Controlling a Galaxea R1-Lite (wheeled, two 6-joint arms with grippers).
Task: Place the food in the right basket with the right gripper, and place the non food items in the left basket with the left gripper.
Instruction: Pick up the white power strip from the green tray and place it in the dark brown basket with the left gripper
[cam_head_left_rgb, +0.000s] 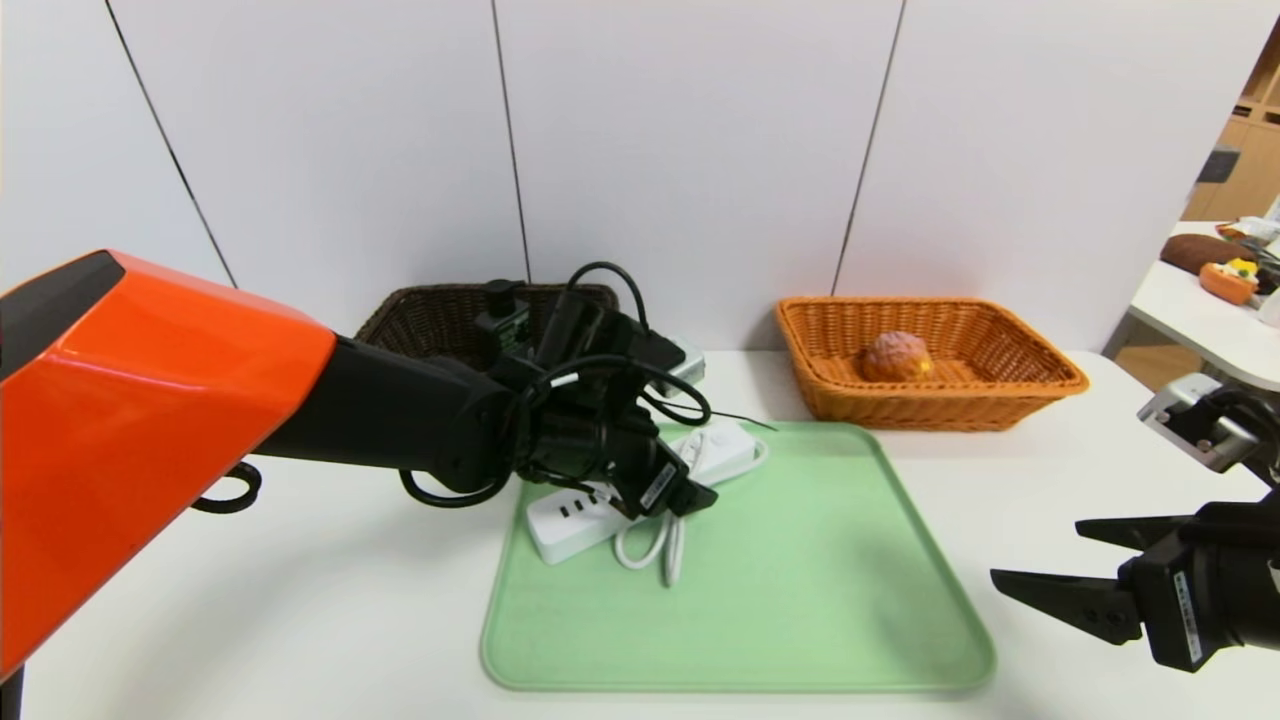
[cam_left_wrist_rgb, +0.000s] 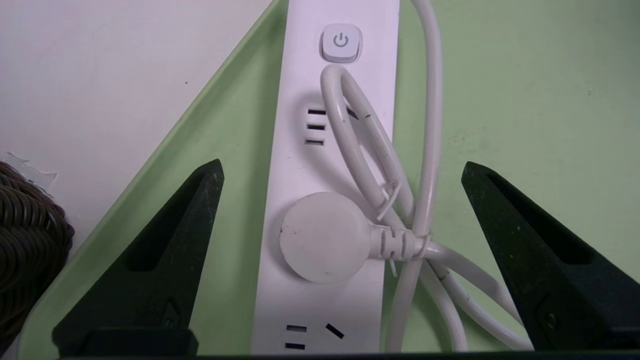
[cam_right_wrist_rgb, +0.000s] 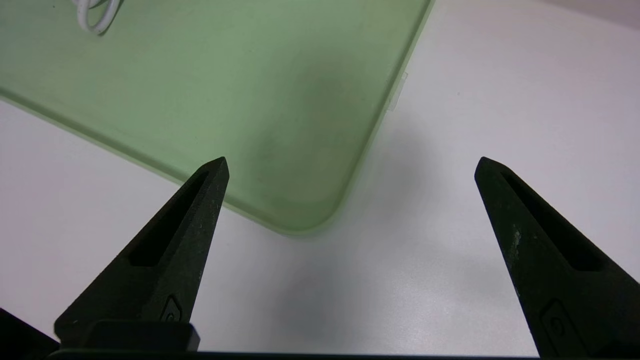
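A white power strip (cam_head_left_rgb: 570, 510) (cam_left_wrist_rgb: 330, 150) with its tied white cable (cam_head_left_rgb: 655, 545) (cam_left_wrist_rgb: 425, 150) lies on the left part of the green tray (cam_head_left_rgb: 800, 590) (cam_left_wrist_rgb: 525, 100). My left gripper (cam_head_left_rgb: 690, 492) (cam_left_wrist_rgb: 342, 167) hangs open just over it, one finger on each side of the strip and its round plug (cam_left_wrist_rgb: 322, 237). The dark brown left basket (cam_head_left_rgb: 440, 315) (cam_left_wrist_rgb: 25, 235) stands behind that arm. A brown bun (cam_head_left_rgb: 896, 356) lies in the orange right basket (cam_head_left_rgb: 1000, 395). My right gripper (cam_head_left_rgb: 1040, 558) (cam_right_wrist_rgb: 352, 165) is open and empty over the table by the tray's near right corner (cam_right_wrist_rgb: 300, 220).
A grey box (cam_head_left_rgb: 685, 362) lies against the brown basket's right side, partly behind the left arm. A second table (cam_head_left_rgb: 1200, 300) with food items stands at the far right. The tray's middle and right hold nothing.
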